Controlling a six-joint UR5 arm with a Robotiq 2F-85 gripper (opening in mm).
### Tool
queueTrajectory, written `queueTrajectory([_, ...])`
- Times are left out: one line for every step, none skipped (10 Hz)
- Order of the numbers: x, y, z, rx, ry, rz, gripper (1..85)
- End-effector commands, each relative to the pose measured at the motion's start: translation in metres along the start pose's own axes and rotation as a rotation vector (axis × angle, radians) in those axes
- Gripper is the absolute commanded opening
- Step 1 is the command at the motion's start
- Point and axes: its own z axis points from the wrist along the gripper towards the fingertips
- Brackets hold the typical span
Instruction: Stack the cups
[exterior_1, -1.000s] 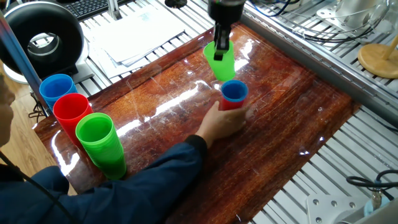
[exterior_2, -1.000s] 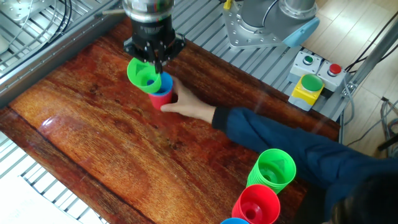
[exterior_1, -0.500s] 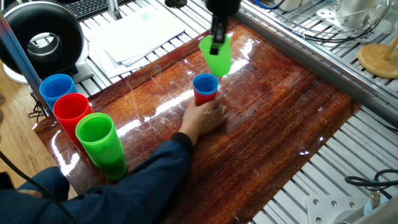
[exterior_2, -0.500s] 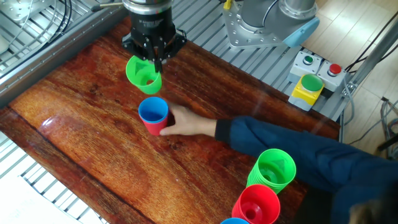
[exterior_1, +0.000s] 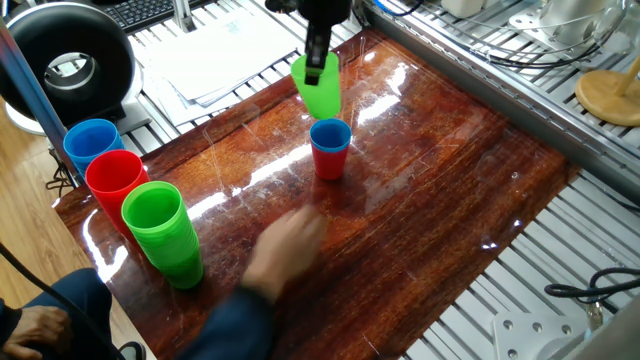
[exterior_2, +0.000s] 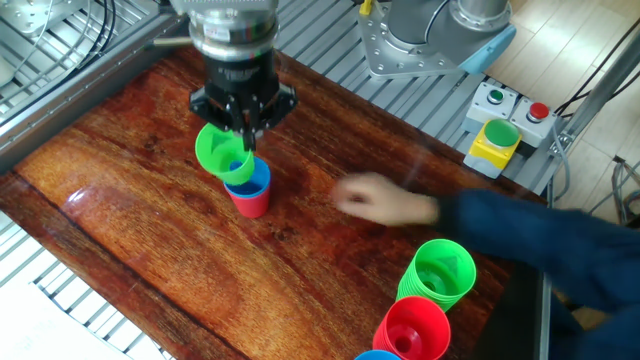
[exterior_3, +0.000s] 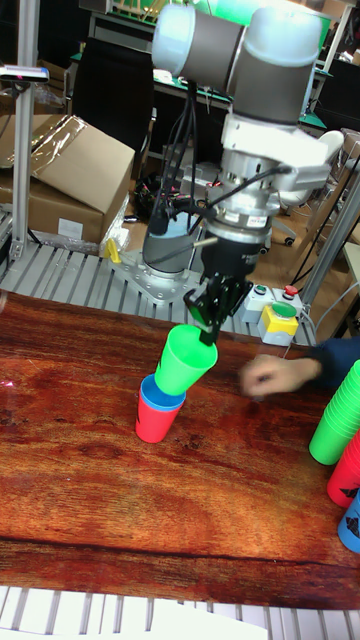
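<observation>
We see our gripper (exterior_3: 207, 335) pinching the rim of the green cup (exterior_3: 185, 361), tilted mouth-up just above the upright blue cup (exterior_3: 160, 393) nested in the red cup (exterior_3: 153, 422) mid-table, beside a blurred hand (exterior_2: 385, 203).

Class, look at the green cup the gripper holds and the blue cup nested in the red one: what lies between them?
Nothing: the tall fixed view shows only air between the tilted green cup and the blue cup in the red cup.
</observation>
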Motion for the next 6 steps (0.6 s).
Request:
queueTrajectory([0.003, 0.0, 0.009, -0.012, -0.02, 0.0, 1.3])
queueTrajectory([0.005, 0.0, 0.013, -0.008, -0.026, 0.0, 1.3])
queueTrajectory([0.007, 0.003, 0.02, -0.01, -0.031, 0.008, 1.3])
queueTrajectory([0.008, 0.005, 0.026, -0.003, -0.04, 0.01, 1.3])
queueTrajectory([0.01, 0.009, 0.031, -0.006, -0.047, 0.013, 1.3])
queueTrajectory([0.014, 0.012, 0.032, -0.005, -0.051, 0.016, 1.3])
